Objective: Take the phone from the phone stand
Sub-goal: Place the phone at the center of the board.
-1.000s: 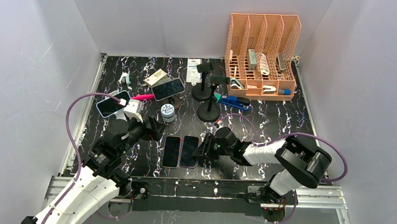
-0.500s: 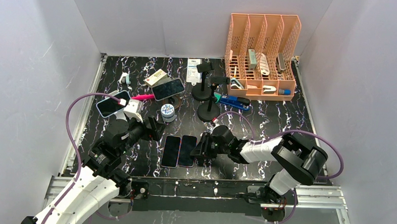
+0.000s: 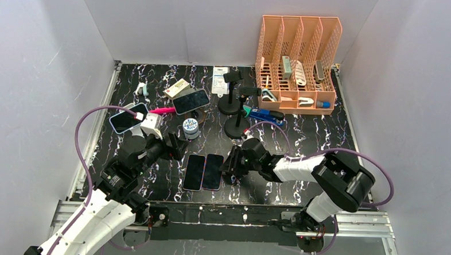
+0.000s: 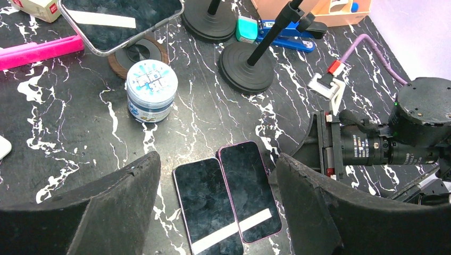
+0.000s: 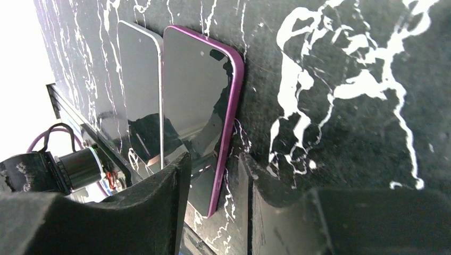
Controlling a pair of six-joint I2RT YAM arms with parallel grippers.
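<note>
On the tabletop [image 3: 326,137], in front of the orange rack [image 3: 298,50], the black stands [image 3: 237,127] carry nothing in their clamps. The right tool [image 5: 215,159] lies low at the purple phone [image 4: 250,191]. It is partly open: one finger sits over the screen and the other over bare marble beside the long edge, so it clamps nothing. The left tool [image 4: 217,158] hangs wide open and empty above that phone and the dark phone [image 4: 207,207] touching it.

The purple phone lies flat near the front edge, off any stand, so I judge the removal done and the set-down ending. The next move is probably a clean retreat that does not drag the phone. Another phone [image 3: 191,101] is propped on a brown roll of tape further back.

Both flat phones reflect a pale strip of light. The print on the tin [image 4: 152,90] is too small to read.
</note>
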